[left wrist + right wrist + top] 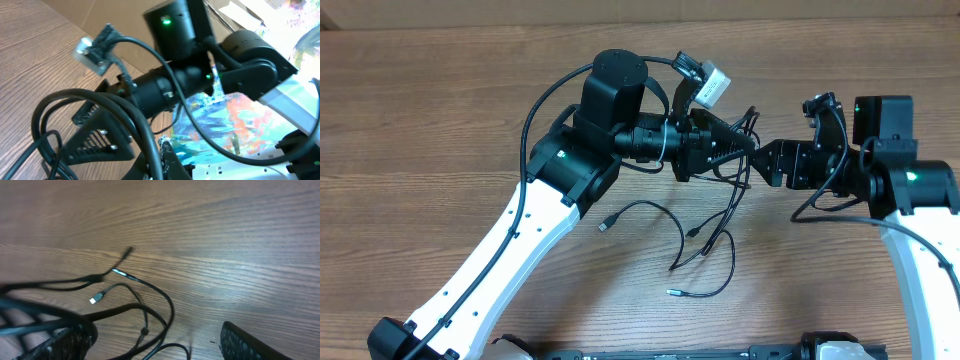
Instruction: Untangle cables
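While the two arms met nose to nose above the middle of the wooden table (pixel 440 120), a tangle of thin black cables (pixel 705 235) was strung between them and the tabletop. The left gripper (pixel 745 148) pointed to the right, its fingers pressed together on the upper loops of the cables, so that several strands were lifted off the wood and hung down from its tip. In the left wrist view the same loops (pixel 60 100) curled close past the camera.

The right gripper (pixel 767 160) faced it from the right, just beside the left one's tip. Its fingers (pixel 245 342) were spread wide apart, and cable strands crossed one of them at the lower left of the right wrist view. Whether they touched it could not be told.

Below both grippers the rest of the cables lay loose on the table, and three small plugs (pixel 604 226) rested apart from one another at the ends of the strands.
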Available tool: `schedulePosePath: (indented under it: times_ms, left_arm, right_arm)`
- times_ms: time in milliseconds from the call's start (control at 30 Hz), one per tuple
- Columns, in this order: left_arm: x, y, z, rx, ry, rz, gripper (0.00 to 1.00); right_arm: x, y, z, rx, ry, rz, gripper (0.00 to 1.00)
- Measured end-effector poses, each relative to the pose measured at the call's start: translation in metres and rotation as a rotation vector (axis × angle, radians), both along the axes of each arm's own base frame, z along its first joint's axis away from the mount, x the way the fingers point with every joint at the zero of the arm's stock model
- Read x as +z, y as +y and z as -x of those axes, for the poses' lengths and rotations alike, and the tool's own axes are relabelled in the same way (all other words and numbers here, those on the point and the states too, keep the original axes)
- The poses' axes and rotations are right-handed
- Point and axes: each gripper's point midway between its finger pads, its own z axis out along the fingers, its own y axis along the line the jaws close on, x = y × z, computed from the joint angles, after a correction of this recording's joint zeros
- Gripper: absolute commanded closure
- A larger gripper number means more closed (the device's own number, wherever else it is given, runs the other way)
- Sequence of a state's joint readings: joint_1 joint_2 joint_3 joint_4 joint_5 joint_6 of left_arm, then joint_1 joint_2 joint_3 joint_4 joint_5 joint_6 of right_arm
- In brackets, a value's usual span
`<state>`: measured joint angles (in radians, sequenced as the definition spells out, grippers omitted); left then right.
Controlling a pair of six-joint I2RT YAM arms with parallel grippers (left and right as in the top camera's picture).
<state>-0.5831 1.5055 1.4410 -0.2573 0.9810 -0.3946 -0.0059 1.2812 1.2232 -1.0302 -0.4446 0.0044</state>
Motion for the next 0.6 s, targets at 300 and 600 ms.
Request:
schedulePosePath:
  times_ms: [300,600]
  left_arm:
    - [0.005,0.001,0.003,-0.027,-0.011,0.019,0.96]
    - [0.007,0.029,-0.020,0.011,0.000,0.036,0.96]
  right_arm:
    - [-0.039,-0.022,-0.012,-0.113,0.131,0.097,0.19]
    - [-0.055,-0.050,-0.005,-0.257,0.213,0.217,0.08]
